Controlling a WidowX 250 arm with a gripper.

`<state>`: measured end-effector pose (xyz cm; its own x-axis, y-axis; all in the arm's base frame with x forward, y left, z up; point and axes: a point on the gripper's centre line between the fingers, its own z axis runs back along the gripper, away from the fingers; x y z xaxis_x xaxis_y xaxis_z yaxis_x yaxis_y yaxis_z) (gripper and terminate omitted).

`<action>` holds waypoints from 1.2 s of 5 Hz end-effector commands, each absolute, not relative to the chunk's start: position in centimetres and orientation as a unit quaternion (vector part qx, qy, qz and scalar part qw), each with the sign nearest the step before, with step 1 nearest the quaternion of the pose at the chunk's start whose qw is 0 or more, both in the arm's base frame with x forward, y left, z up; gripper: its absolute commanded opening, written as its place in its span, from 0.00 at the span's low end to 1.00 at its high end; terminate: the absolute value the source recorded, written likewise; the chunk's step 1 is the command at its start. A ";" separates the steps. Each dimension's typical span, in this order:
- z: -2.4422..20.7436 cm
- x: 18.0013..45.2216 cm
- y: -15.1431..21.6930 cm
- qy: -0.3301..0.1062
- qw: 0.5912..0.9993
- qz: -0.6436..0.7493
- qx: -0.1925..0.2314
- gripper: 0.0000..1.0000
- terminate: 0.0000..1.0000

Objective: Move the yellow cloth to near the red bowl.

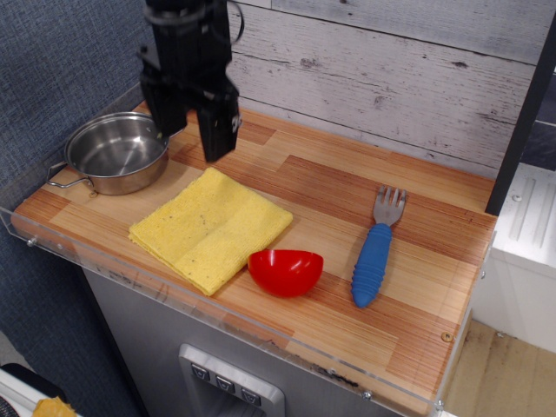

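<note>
Yellow cloth [210, 228]: flat on wooden tabletop [417, 304], corner just beside red bowl [286, 271]. Hand [186, 130]: above the cloth's middle, fingers spread, holding nothing.

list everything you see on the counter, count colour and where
yellow cloth: 1, yellow with small dark specks, folded flat at front left of the counter, right beside the bowl
red bowl: 1, glossy red, near the front edge, just right of the cloth, tilted
steel pot: 1, silver with handles, back left corner, empty
fork: 1, blue handle with metal tines, lying right of the bowl, tines pointing to the wall
counter: 1, striped wood with a clear plastic edge
wall: 1, grey-white planks behind the counter
gripper: 1, black, raised above the cloth's middle, fingers apart, holding nothing
</note>
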<state>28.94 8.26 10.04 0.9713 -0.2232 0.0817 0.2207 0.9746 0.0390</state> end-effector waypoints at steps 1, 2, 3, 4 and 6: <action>12.8 29.0 8.5 -0.069 0.991 -0.114 0.027 1.00 0.00; 12.9 28.5 8.7 -0.083 0.993 -0.085 0.024 1.00 0.00; 12.9 28.4 8.7 -0.082 0.994 -0.065 0.029 1.00 0.00; 12.9 28.4 9.0 -0.076 0.995 -0.054 0.028 1.00 0.00; 12.9 28.4 9.0 -0.076 0.995 -0.054 0.028 1.00 1.00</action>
